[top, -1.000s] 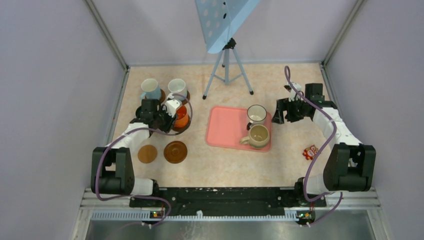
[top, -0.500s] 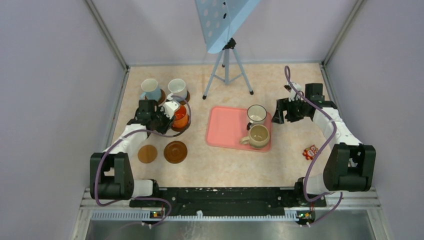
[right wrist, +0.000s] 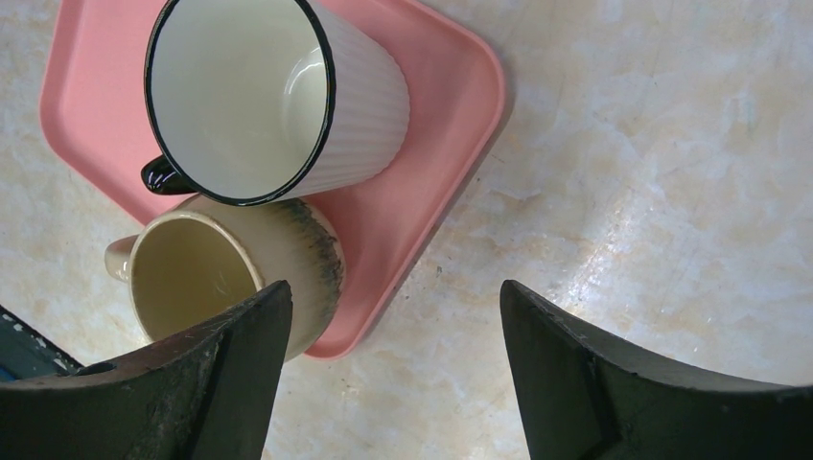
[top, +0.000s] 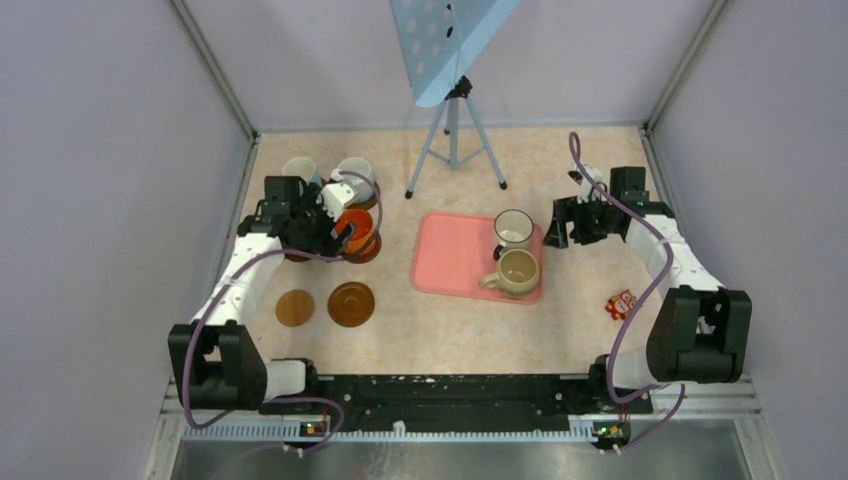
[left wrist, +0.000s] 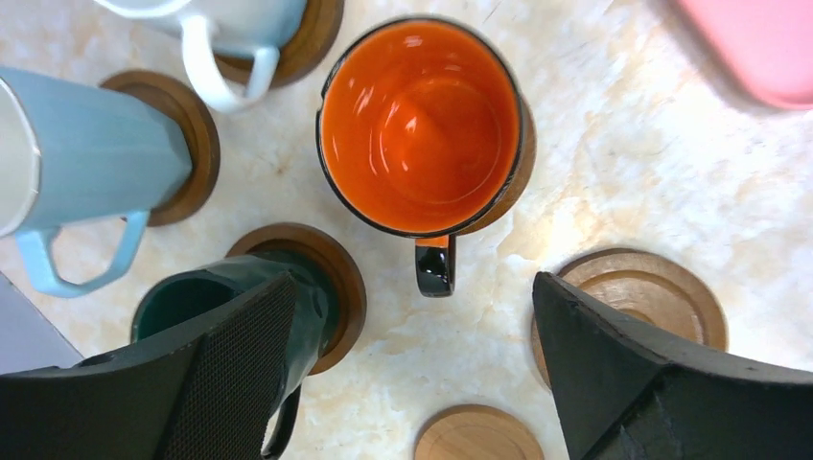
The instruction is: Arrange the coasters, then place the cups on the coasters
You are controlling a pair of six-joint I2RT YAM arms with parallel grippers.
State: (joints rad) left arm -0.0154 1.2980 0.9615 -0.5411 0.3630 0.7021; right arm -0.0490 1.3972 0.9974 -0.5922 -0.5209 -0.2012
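The orange cup [left wrist: 419, 125] stands upright with its mouth up on a brown coaster [left wrist: 523, 158] at the left of the table [top: 450, 330]. Its long axis is vertical. Its dark handle points toward the near side, into the gap between the fingers of the left gripper [left wrist: 410, 302]. Those jaws are spread wide and hold nothing.

Three more cups stand upright around it on coasters [left wrist: 197, 144] of their own. The dark green cup [left wrist: 173, 299] is partly hidden behind one finger [left wrist: 192, 383]. The light blue cup [left wrist: 86, 153] and the white cup [left wrist: 240, 19] are farther back. Their handles all point much the same way as the orange one's.

Nearer the arms lie an empty brown coaster [left wrist: 652, 287] and a small tan coaster [left wrist: 476, 436], both flat on the table.

To the right, the dark-rimmed white cup [right wrist: 259, 96] and the beige cup [right wrist: 225, 278] stand upright just beside each other on the pink tray [right wrist: 441, 144]. The beige handle points left, and the black handle points near-left.

The right gripper [right wrist: 393, 307] hovers over the tray's right edge, its jaws open and empty.

A tripod [top: 455, 140] carrying a blue perforated board [top: 445, 40] stands at the far side. A small red toy [top: 622, 304] lies near the right arm.
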